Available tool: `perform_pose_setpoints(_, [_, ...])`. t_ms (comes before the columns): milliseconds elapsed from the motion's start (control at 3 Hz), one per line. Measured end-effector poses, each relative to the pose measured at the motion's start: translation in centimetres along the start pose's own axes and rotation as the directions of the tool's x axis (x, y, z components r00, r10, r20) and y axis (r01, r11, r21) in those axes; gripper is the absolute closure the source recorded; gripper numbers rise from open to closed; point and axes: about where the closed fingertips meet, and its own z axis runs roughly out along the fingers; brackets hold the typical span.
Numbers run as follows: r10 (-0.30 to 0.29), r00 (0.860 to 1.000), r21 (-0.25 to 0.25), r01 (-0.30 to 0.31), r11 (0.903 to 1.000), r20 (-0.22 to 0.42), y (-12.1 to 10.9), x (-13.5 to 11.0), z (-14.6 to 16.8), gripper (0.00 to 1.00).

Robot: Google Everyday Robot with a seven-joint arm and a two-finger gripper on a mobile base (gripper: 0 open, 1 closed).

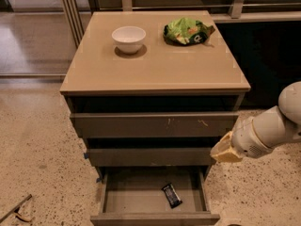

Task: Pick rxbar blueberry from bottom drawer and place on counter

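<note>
Your small flat snack bar (171,195) in its dark navy wrapper lies in the open grey-brown bottom drawer (134,197), right of its middle. On the smooth beige desk (155,69) above sit a white bowl (129,38) and a crumpled green snack bag (186,31). Your tan-tipped hand (225,150) hangs just beside the right end of the middle drawer (150,157), apart from the bar. You cannot tell how far open it is.

The white arm (275,128) extends in from the right, sloping down toward the left. At its end sits the tan gripper (227,149), seemingly angled downward, on the near right.
</note>
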Motion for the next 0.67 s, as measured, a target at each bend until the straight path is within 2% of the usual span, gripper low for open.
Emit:
perform_pose_setpoints(333, [-0.001, 1.0, 0.053, 0.003, 0.9986, -0.022, -1.2, 1.3, 2.3, 1.0])
perform_pose_setpoints(667, [0.013, 1.0, 0.09, -0.015, 0.9958, 0.024, -2.9, 4.8, 7.7, 1.0])
